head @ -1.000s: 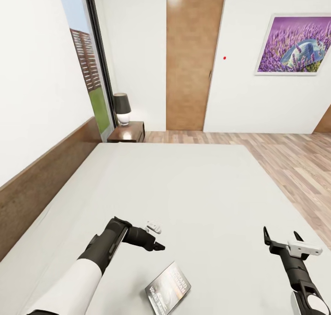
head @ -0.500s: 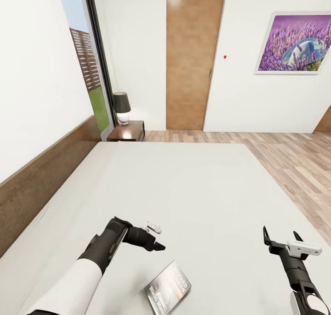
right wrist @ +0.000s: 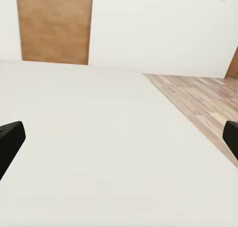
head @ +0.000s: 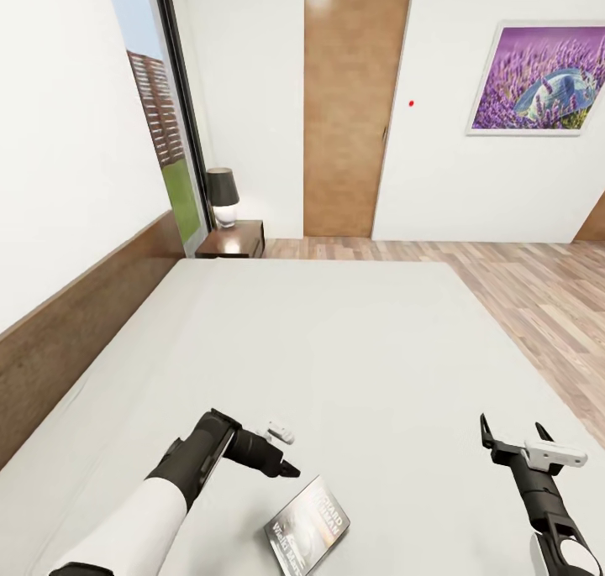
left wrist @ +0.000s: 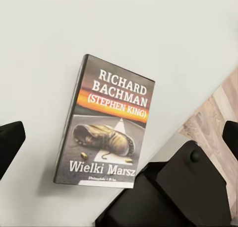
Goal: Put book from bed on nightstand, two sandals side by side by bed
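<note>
- Left wrist view: the left gripper (left wrist: 119, 135) has its fingers (left wrist: 11, 143) spread wide, one dark tip at each side edge, with nothing between them but the book (left wrist: 108, 125) below.
- The book lies flat and face up on the pale mattress of the bed (left wrist: 59, 33); its cover shows white lettering, an orange band and a worn shoe on a road. Part of the robot's dark body shows beside the book's lower corner.
- Head view: the left gripper (head: 281, 454) hangs over the mattress just beside the book (head: 307, 526), pointing down toward it without touching it. The book sits near the edge of the bed (head: 336, 341) closest to the robot, tilted at an angle to that edge.
- Right wrist view: the fingers (right wrist: 10, 143) of the right gripper (right wrist: 119, 137) are also wide apart and hold nothing, above bare mattress (right wrist: 89, 137).
- Head view: the right gripper (head: 510, 436) is raised over the mattress near the bed's right side, well apart from the book.
- The nightstand (head: 234, 240) stands at the far corner of the bed by the headboard (head: 76, 324), with a lamp (head: 223, 196) with a dark shade on top.
- Beyond the bed are the wood-plank floor (head: 521, 282), a brown door (head: 351, 106), a tall window (head: 160, 106) and a purple framed picture (head: 538, 79) on the white wall.
</note>
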Tool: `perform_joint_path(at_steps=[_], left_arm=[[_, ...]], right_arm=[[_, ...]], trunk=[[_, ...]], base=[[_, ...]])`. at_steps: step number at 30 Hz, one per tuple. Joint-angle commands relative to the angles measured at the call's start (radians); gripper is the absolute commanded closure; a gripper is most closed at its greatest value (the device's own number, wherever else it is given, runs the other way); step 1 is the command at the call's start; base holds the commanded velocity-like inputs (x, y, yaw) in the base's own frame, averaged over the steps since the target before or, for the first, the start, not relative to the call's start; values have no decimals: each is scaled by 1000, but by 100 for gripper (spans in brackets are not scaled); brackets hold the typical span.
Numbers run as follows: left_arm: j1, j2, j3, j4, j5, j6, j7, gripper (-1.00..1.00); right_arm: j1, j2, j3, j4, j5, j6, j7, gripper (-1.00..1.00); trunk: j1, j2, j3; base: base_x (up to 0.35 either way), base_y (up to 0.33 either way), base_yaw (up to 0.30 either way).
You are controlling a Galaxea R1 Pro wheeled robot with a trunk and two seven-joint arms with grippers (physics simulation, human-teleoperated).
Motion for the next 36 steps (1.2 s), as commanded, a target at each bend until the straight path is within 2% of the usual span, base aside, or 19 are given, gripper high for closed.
perform_joint_path(at_steps=[1, 36], left_arm=[[-1, 0, 1, 4, -8, 4, -7, -100], [0, 0, 1, 15, -8, 3, -5, -100]], right_arm=[[-1, 1, -4, 0, 9, -4, 3, -100], [-1, 2, -3, -3, 11, -24, 6, -100]], trunk=[[4, -8, -4], [134, -246, -111]], base=[[0, 0, 0], [0, 0, 0]])
